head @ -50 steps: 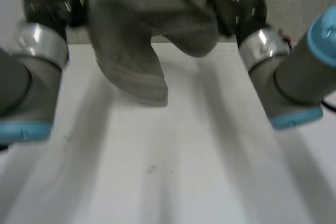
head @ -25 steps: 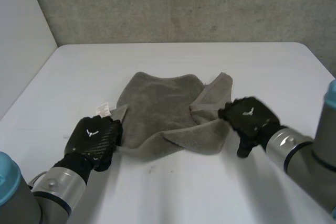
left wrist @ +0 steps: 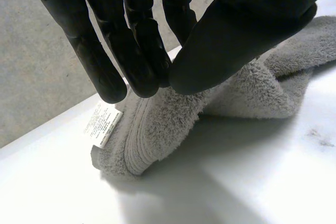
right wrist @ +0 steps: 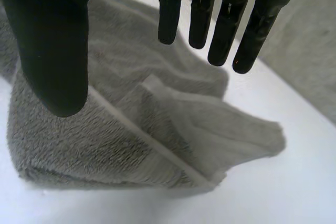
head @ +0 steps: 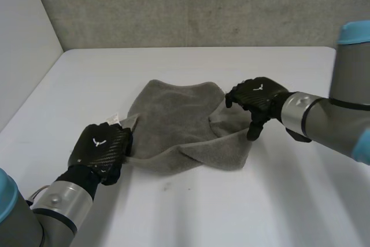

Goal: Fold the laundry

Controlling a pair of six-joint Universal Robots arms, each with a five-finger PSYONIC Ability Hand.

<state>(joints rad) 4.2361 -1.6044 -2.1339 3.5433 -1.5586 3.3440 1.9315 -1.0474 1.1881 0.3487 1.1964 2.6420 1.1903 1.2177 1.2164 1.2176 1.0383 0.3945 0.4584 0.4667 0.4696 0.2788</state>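
The left robot hand (head: 99, 150) sits at the near-left corner of the grey towel (head: 173, 121), by its label (left wrist: 103, 124); whether it grips cannot be told. The towel lies crumpled mid-worktop (head: 191, 218), long axis left-right. The right robot hand (head: 257, 95) hovers spread wide over the folded-in right corner, judged the nearer hand for regrasping it.

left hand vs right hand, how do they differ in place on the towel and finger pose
The left hand sits low at the towel's near corner by the white label; the right hand hovers over the opposite, folded-over edge. The left hand's thumb nearly meets its fingertips; the right hand's thumb stands wide of its fingers. Both are black, fingers straight, gripping nothing.
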